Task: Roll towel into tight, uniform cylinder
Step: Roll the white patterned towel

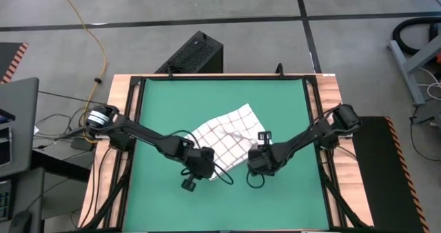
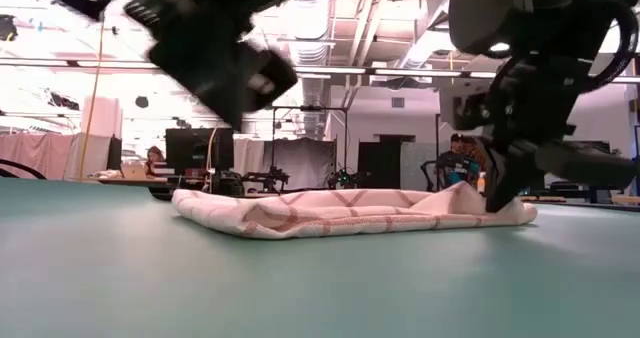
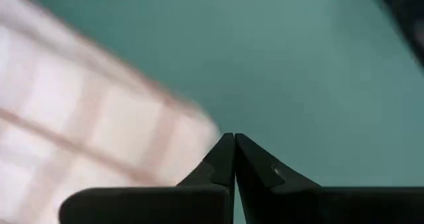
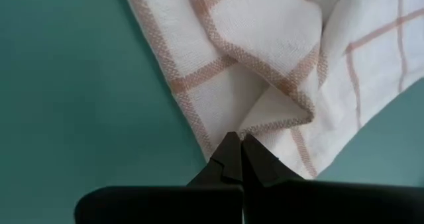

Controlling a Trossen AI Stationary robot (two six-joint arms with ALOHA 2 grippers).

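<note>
The towel (image 1: 224, 138), white with thin red-brown grid lines, lies folded in several loose layers on the green mat (image 1: 172, 109); in the low view it is a low flat bundle (image 2: 350, 213). My left gripper (image 3: 233, 139) is shut and hangs above the mat beside the towel's near-left end (image 1: 210, 167), touching nothing. My right gripper (image 4: 236, 141) is shut, its tips down at the towel's near-right edge (image 1: 251, 157). My right gripper's shut fingertips (image 4: 228, 151) meet the towel at a folded corner on its edge (image 4: 265, 121), coming down at a slant from the table's right. In the low view the fingers (image 2: 500, 193) stand on the towel's end, which lies flat on the mat. Whether cloth is caught between them, I cannot tell.
The wooden table frame (image 1: 124, 88) borders the mat. A black box (image 1: 196, 54) stands behind the far edge, with cables on the floor to the left. Bare mat lies on every side of the towel. In the low view a person (image 2: 455, 158) sits in the room behind.
</note>
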